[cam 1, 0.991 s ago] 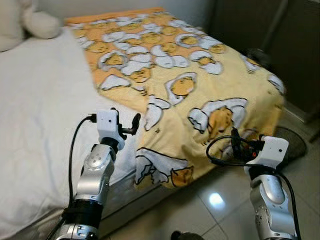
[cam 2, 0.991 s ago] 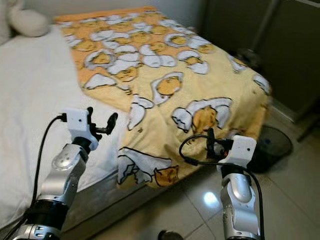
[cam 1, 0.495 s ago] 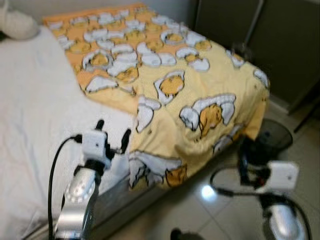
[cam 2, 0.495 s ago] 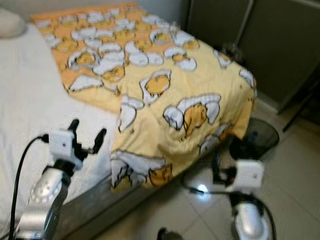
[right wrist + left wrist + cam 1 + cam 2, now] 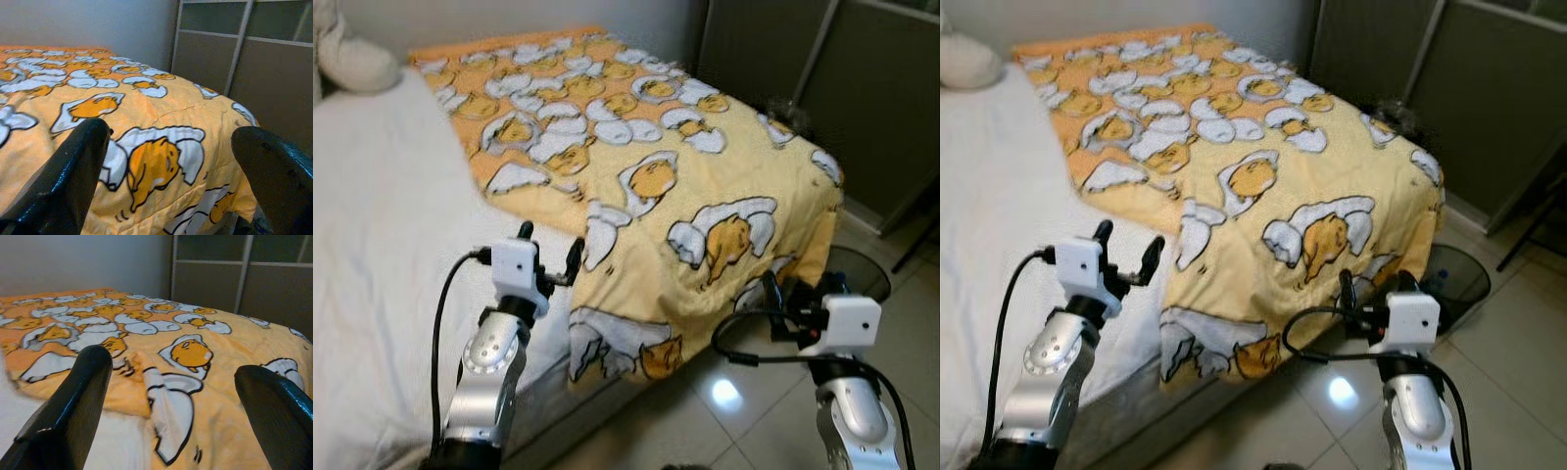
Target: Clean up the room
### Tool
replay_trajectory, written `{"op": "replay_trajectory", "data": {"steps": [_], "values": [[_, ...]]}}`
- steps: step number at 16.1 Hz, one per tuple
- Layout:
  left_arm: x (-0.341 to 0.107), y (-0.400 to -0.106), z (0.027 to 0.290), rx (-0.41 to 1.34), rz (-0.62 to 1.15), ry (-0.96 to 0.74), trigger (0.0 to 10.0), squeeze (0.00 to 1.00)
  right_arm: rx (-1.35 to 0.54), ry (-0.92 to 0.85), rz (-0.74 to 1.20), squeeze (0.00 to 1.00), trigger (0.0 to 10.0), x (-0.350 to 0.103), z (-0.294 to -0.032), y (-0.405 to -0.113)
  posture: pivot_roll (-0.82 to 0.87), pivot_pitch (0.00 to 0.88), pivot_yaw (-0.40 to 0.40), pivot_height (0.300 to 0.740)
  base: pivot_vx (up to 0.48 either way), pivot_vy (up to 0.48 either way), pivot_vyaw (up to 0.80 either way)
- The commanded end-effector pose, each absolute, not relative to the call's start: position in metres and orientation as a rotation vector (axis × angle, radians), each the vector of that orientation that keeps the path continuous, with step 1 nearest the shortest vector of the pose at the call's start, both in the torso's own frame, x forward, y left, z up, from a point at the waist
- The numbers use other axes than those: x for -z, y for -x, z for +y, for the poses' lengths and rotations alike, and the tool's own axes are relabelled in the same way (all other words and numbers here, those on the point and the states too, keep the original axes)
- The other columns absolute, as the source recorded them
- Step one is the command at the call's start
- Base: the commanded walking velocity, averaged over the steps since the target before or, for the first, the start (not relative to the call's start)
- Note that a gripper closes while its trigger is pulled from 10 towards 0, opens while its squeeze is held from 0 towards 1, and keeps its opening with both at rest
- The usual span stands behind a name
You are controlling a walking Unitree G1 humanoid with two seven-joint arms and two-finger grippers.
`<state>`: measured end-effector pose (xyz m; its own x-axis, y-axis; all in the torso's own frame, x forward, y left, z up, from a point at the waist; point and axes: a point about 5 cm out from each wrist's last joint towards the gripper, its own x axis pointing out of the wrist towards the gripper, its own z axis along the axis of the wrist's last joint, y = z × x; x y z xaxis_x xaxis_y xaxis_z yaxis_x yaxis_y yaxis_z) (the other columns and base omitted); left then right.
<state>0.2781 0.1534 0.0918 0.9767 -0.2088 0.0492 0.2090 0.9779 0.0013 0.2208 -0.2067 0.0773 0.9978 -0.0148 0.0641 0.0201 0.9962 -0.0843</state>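
Blanket (image 5: pixel 646 186) duty at the bedside: the yellow cover, printed with egg-shaped cartoon figures, lies across the right half of the bed (image 5: pixel 382 225), its near corner hanging over the mattress edge toward the tiled floor (image 5: pixel 744 411). To straighten it well, the robot would likely do best to take the rumpled left border and the drooping near corner together, pinch only the top layer, and draw it flat and square rather than dragging the white sheet beneath along with it. Both arms are raised at the foot of the bed. The left gripper (image 5: pixel 548 257) hovers over the white sheet just beside the blanket's left edge, fingers (image 5: pixel 68 411) spread wide and empty. The right gripper (image 5: pixel 801 292) is held near the hanging corner, also spread wide with nothing between its fingers. A dark mesh waste bin sits on the floor at the right, near the cabinet doors (image 5: pixel 862 108).
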Motion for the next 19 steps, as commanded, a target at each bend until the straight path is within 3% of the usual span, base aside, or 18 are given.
{"op": "replay_trajectory", "data": {"steps": [1,6,7,12,15,18,19], "values": [[-0.095,-0.284,0.146,0.237,-0.059,0.014,10.0,0.00,0.024,0.093,-0.074,0.00,10.0,-0.079,-0.208,-0.225,-0.17,0.000,0.021,0.740,0.450,0.000,0.00],[-0.098,-0.294,0.153,0.209,-0.050,0.006,10.0,0.00,0.001,0.090,-0.033,0.00,10.0,-0.073,-0.204,-0.230,-0.17,0.000,0.036,0.740,0.450,0.000,-0.40],[-0.094,-0.299,0.161,0.129,-0.016,-0.035,10.0,0.00,-0.013,0.090,-0.030,0.00,10.0,-0.072,-0.203,-0.232,-0.17,0.000,0.039,0.731,0.000,0.000,0.00],[-0.071,-0.322,0.165,0.154,0.171,-0.034,10.0,0.00,0.001,0.046,-0.018,0.00,10.0,-0.073,-0.198,-0.235,-0.16,0.000,0.019,0.731,0.000,0.000,0.00],[-0.051,-0.327,0.179,0.088,0.309,-0.213,10.0,0.00,-0.007,0.003,-0.007,0.00,10.0,-0.076,-0.197,-0.225,-0.18,0.066,0.011,0.731,0.000,0.000,0.00],[-0.050,-0.325,0.200,0.019,0.324,-0.087,10.0,0.00,-0.157,-0.058,0.076,0.00,10.0,-0.075,-0.185,-0.196,-0.23,0.193,-0.008,0.731,0.000,0.000,0.00],[-0.049,-0.322,0.200,0.034,0.320,-0.049,10.0,0.00,-0.182,-0.066,0.095,0.00,10.0,-0.074,-0.184,-0.190,-0.23,0.193,-0.008,0.731,0.000,0.000,0.00]]}}
